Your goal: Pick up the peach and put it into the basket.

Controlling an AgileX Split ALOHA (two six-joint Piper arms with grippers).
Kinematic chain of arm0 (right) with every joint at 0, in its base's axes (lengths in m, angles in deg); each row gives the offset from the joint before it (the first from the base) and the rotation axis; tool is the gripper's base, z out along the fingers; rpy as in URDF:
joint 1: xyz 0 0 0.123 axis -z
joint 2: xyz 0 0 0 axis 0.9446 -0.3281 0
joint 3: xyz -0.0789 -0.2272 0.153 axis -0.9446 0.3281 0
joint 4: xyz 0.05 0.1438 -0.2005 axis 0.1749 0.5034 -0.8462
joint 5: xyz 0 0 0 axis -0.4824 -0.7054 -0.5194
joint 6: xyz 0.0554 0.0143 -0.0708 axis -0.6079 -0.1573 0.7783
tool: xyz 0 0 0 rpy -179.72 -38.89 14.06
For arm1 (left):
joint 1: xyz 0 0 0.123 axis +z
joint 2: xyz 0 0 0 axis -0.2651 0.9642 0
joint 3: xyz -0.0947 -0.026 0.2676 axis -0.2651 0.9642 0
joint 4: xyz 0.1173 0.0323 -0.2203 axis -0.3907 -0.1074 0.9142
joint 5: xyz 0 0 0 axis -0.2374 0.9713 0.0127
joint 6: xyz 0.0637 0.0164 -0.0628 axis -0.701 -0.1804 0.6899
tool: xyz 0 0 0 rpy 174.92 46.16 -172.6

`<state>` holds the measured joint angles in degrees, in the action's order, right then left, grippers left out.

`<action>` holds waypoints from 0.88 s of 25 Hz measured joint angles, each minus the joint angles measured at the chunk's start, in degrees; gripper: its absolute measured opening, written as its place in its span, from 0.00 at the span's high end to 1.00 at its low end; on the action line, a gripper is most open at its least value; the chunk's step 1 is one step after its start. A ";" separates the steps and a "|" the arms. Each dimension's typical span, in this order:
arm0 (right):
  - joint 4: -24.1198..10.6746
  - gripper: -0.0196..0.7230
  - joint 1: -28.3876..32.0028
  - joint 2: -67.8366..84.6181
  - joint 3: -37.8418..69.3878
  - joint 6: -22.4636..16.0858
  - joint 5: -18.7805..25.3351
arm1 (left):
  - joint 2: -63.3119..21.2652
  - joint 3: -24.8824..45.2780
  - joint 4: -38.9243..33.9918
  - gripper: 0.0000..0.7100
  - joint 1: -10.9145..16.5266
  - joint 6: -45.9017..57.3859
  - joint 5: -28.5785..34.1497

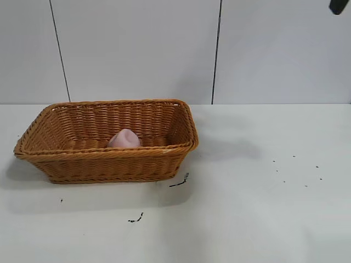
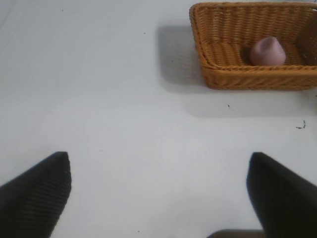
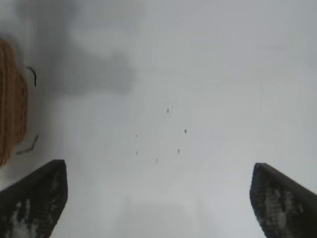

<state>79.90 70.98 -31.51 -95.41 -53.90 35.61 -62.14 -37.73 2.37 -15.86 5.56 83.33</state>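
1. Nearest me, the white table [image 1: 258, 219] is marked by two short dark scribbles [image 1: 136, 219] just in front of the basket, and a loose scatter of tiny dark specks [image 1: 299, 170] lies to the right.
2. Farther back on the left side of the table stands one basket [image 1: 109, 164], orange-brown wicker with flared sides and a braided rim, throwing soft shadows to its left and right.
3. One peach [image 1: 124, 139], dusty pink and rounded, sits inside the basket on its floor, close behind the near wall and about midway along it.
4. Behind the table rises a pale panelled wall [image 1: 137, 49] with two thin dark seams running down it.
5. The left gripper [image 2: 158, 193] hangs above bare table, well apart from the basket, its two dark fingers [image 2: 37, 191] spread wide with nothing between them.
6. The right gripper [image 3: 158, 196] hangs over the speckled patch to the right of the basket, its fingers [image 3: 34, 198] likewise spread wide and empty; only a dark scrap of that arm [image 1: 339, 6] shows at the far upper right.
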 joint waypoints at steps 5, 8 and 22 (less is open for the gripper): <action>0.01 0.04 0.00 19.54 17.50 0.00 -5.94 | 0.00 0.00 0.00 0.02 0.00 0.00 0.00; 0.19 0.04 0.00 29.81 25.42 0.00 -7.97 | 0.00 0.00 0.00 0.02 0.00 0.00 0.00; -0.06 0.04 0.00 56.31 28.83 0.20 -9.07 | 0.00 0.00 0.00 0.02 0.00 0.00 0.00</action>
<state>79.85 70.98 24.79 -66.58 -53.70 26.54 -62.14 -37.73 2.37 -15.86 5.56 83.33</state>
